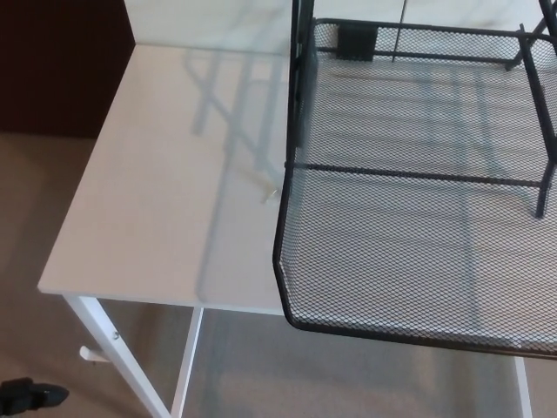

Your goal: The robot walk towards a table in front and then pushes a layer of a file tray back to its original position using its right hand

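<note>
left hand (pixel 30 396): just a dark bit at the bottom edge, can't tell if it's released or clenched
right hand: not showing at all
layer (pixel 409 252): mesh, pulled out, front lip overhangs the counter (pixel 165 200) edge, so it needs a shove inward
tray frame (pixel 300 78): behind it, upright posts by the wall, that's where the layer slides home
</note>
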